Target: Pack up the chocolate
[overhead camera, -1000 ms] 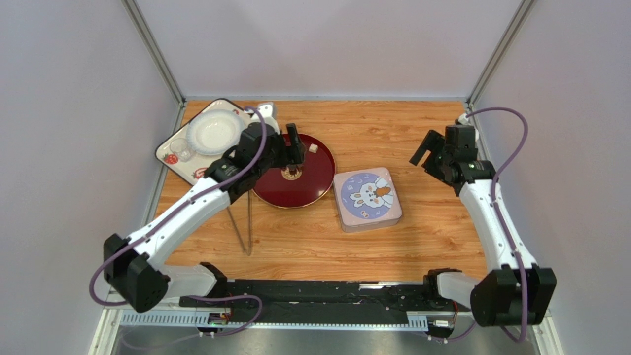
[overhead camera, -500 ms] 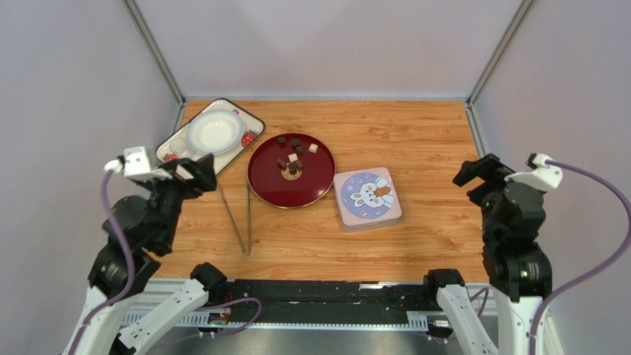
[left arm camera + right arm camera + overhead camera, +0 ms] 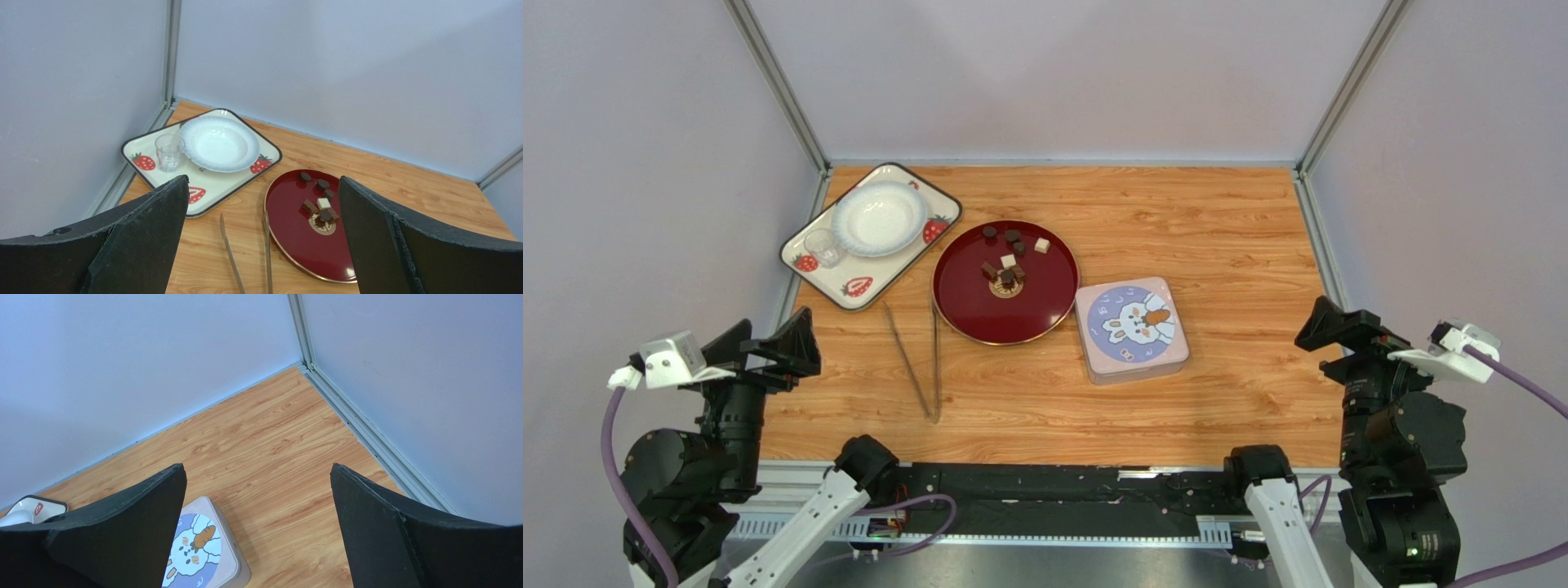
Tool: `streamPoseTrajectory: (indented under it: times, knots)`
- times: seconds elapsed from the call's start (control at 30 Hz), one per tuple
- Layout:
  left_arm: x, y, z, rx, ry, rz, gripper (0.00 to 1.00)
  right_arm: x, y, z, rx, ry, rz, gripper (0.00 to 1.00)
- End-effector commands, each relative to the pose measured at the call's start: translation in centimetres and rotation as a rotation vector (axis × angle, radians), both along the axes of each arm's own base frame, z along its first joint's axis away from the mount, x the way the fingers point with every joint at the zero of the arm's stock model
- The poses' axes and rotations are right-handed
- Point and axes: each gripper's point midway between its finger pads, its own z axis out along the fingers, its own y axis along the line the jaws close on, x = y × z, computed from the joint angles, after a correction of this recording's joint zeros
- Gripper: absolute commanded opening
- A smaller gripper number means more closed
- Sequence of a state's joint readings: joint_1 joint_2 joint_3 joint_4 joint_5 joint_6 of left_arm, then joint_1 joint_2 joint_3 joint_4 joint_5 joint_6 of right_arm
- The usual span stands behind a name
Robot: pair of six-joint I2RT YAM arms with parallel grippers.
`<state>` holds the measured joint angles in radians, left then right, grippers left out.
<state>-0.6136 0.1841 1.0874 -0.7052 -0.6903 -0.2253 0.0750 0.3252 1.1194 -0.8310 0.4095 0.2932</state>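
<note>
**Chocolates on the red plate, tin shut, both arms back at the near edge**

The chocolates (image 3: 1006, 257) sit loose on the red plate (image 3: 980, 314) — a small cluster near its middle and a few pieces toward the far rim, one of them pale. Just right of the plate is the tin (image 3: 1131, 329) with the rabbit picture, its lid on. Tongs (image 3: 920, 359) lie on the table (image 3: 1217, 229) just left of the plate, and a strawberry tray (image 3: 870, 287) with a bowl (image 3: 879, 217) and a glass (image 3: 822, 246) stands beyond.

The left gripper (image 3: 768, 349) and right gripper (image 3: 1327, 331) hang near their bases, well apart from everything — jaws spread wide, holding nothing.

In my judgement no packing shows: with chocolate on the plate, the tin must be opened and pieces carried across, perhaps with the tongs.
</note>
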Motion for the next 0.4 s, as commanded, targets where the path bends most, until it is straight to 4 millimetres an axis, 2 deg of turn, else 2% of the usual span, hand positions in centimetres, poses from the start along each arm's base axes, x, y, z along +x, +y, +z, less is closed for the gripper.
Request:
streamPoseTrajectory:
  times: [0.0, 0.37]
  knots:
    - [-0.7, 1.3, -1.6, 0.029, 0.021, 0.046, 0.99, -0.8, -0.8, 0.7, -0.042, -0.048, -0.029, 0.92]
    - [-1.4, 2.6, -1.7, 0.021, 0.000, 0.091, 0.99, -0.9, -1.3, 1.3, -0.061, -0.074, -0.055, 0.92]
